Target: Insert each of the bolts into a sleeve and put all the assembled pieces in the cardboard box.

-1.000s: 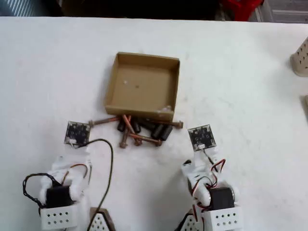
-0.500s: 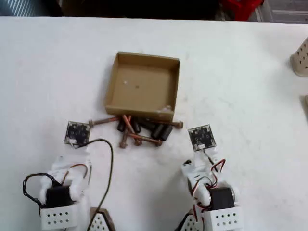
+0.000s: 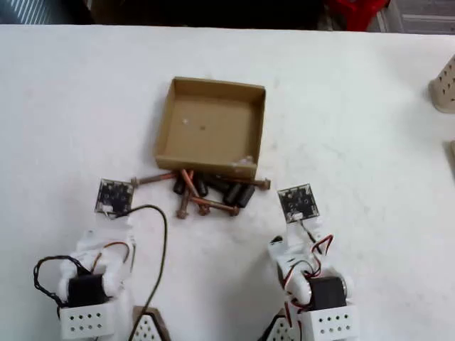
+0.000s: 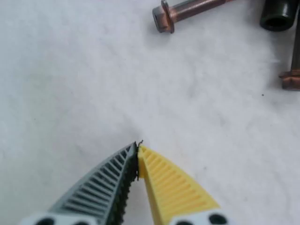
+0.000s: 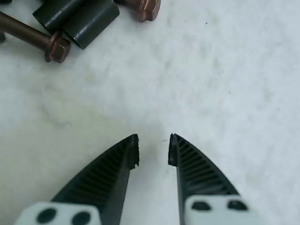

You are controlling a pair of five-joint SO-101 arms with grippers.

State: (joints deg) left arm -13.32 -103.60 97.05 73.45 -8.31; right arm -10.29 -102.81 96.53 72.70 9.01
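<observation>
The bolts (image 3: pixel 153 178) and the dark sleeves (image 3: pixel 244 195) lie mixed in a small pile on the white surface (image 3: pixel 355 142), right by the near wall of the cardboard box (image 3: pixel 210 163). The left tool (image 4: pixel 137 147) sits near one side of the pile with its two tips pressed together. The right tool (image 5: pixel 153 150) sits near the other side, its tips a little apart.

Left gripper (image 4: pixel 137 151) aimed down, jaws pressed together — right gripper (image 5: pixel 153 150) aimed down, jaws slightly apart, both held low
</observation>
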